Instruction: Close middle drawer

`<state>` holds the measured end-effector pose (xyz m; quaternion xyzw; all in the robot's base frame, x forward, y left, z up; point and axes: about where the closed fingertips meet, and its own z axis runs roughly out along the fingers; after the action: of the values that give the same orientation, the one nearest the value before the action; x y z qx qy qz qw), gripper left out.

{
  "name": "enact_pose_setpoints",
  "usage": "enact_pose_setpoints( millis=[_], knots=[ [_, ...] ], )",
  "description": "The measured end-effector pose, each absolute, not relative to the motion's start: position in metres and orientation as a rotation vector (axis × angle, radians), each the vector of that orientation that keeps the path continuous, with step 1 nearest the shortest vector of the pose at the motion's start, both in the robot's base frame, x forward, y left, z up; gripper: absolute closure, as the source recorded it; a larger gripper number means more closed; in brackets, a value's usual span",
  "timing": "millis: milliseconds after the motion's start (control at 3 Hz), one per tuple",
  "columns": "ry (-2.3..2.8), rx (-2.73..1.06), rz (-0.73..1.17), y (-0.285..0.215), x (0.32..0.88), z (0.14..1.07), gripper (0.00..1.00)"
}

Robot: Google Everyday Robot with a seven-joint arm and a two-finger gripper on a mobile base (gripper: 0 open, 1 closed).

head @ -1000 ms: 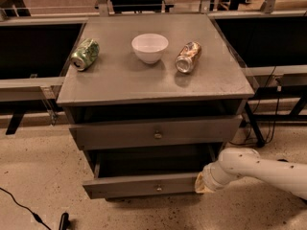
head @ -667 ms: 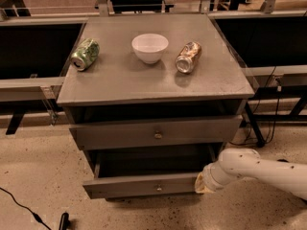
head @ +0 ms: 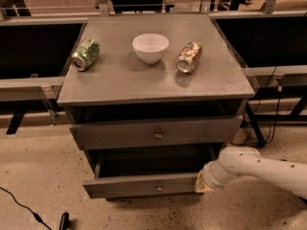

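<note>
The grey cabinet [head: 153, 87] has a taller upper drawer [head: 120, 133] with a brass knob, standing slightly out. Below it the middle drawer [head: 124, 186], a low grey front with a tiny knob [head: 158, 188], is pulled well out, and its dark box shows behind the front. My gripper [head: 204, 181], on the white arm [head: 259, 169] coming in from the right, sits at the right end of the middle drawer's front, touching or very close to it. The lowest drawer is hidden under the open one.
On the cabinet top lie a green can [head: 86, 54] on its side, a white bowl [head: 150, 47] and a brown can [head: 188, 57] on its side. Dark shelving flanks the cabinet. A black cable [head: 29, 210] lies on the speckled floor at lower left.
</note>
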<state>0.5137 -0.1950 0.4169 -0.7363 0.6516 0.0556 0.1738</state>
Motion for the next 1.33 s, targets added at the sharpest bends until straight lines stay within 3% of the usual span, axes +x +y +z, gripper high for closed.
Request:
enact_pose_setpoints(
  millis=[333,667,1333],
  knots=[
    [1.848,-2.088,0.158,-0.194,0.510,0.417,0.14],
    [1.848,-2.088,0.158,-0.192,0.502,0.417,0.00],
    [1.848,-2.088,0.158,-0.188,0.487,0.417,0.00]
  ],
)
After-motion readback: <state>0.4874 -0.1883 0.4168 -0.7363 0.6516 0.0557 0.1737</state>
